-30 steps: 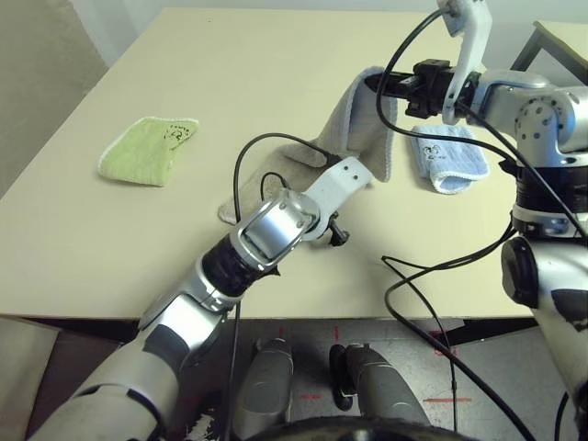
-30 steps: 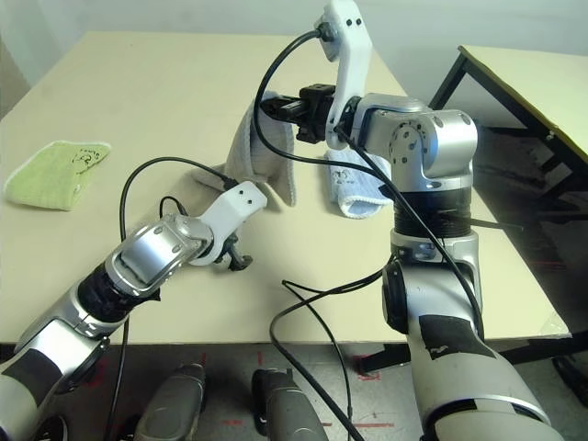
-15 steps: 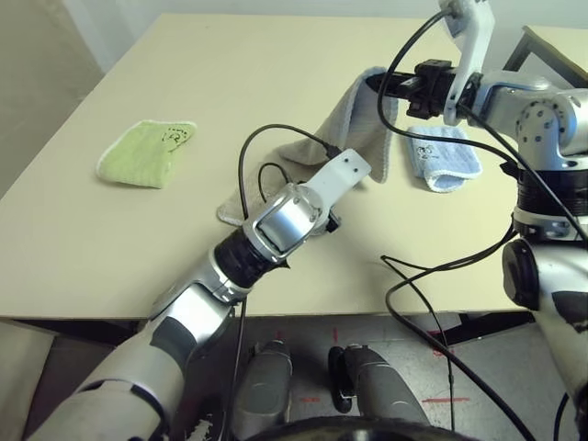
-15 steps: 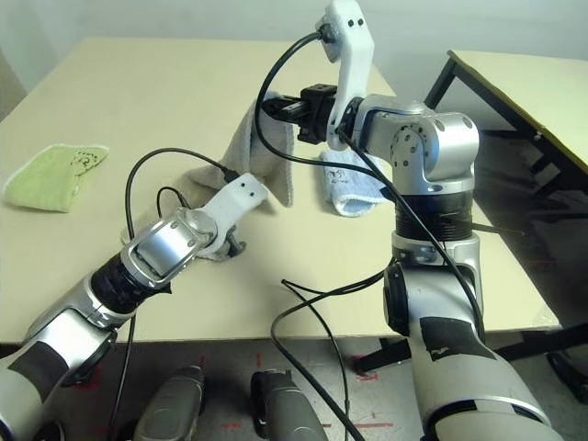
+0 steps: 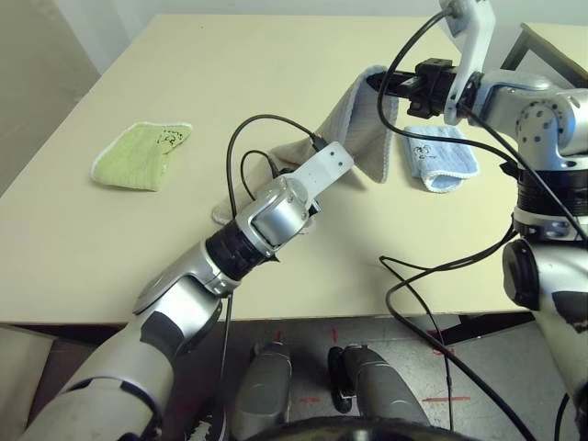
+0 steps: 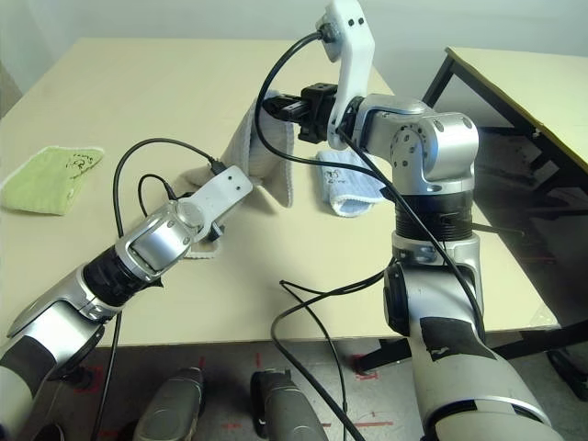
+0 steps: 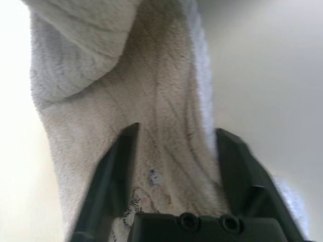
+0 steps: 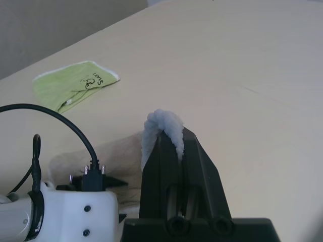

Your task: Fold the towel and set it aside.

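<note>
Our right gripper (image 8: 174, 146) is clamped tight on one corner of the beige towel (image 5: 367, 124), a tuft of pile pinched up between its fingers. We hold that corner high so the cloth hangs in a long drape down to the table (image 5: 276, 55), with the low end lying flat on the tabletop. That lifted end gives us a free flap to bring over for the fold, we reckon.

Down below, our left gripper (image 7: 174, 171) is at the low end of the towel, one black finger over the cloth and the other at its edge, with a gap showing between them. Whether they have bitten on the fabric yet we cannot tell; it looks like a pinch in the making, to pin or lift the second corner.

On the towel between those fingers there is a small dark stitched motif, too blurred to make out.

Further out, a light-blue folded towel (image 5: 443, 158) lies just beside the hanging cloth, under our right arm. Well apart on the other side sits a lime-green folded towel (image 8: 75, 85) with dark embroidered script in its corner; the letters are too small for us to read.
</note>
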Available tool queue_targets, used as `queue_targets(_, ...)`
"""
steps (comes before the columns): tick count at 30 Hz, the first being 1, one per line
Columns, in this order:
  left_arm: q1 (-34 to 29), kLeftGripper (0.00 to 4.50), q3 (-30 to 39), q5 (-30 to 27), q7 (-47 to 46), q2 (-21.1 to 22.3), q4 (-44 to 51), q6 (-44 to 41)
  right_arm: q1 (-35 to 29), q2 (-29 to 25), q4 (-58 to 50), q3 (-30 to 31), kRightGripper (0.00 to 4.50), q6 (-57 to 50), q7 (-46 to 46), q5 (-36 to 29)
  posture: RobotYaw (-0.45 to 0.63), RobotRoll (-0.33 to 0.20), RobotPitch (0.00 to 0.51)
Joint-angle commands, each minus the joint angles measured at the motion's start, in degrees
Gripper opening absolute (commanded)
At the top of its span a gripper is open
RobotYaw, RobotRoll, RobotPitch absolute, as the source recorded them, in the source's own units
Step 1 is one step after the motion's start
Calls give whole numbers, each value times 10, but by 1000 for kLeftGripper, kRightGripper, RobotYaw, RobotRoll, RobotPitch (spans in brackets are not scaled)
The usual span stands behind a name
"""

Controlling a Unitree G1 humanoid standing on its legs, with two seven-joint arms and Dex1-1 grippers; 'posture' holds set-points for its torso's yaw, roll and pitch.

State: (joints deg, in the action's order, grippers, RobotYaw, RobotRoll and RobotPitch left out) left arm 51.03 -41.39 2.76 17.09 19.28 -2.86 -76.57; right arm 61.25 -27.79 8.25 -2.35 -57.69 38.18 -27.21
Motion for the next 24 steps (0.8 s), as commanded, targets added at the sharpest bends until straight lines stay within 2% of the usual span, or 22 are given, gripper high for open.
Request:
queue_targets(1,-18,1492,-11,5,10,4,-16,-10,-8,-8,-9,4,0,5,4,3,112,0,139)
queue_targets(5,-22,33,-5,3,19,8,-8,-6,-10,-10,-8,9,0,8,11,8,119,0,138)
queue_targets(6,-22,33,-4,2,22,11,-5,-6,-11,-11,-8,11,0,10,12,9,119,0,138)
queue_targets(10,-32,33,50,-39,74,66,62,-26,-21,-33,-7,27,0,18,41,15,122,0,135)
queue_targets(15,-32,33,155,-134,205,233,158,-35,-62,-139,-22,96,0,59,159,44,132,0,129)
queue_targets(19,-24,33,237,-202,330,364,134,25,-98,-229,-44,154,0,116,272,74,134,0,125)
queue_targets(24,-5,33,301,-262,466,445,54,93,-104,-271,-47,175,0,137,345,88,130,0,121)
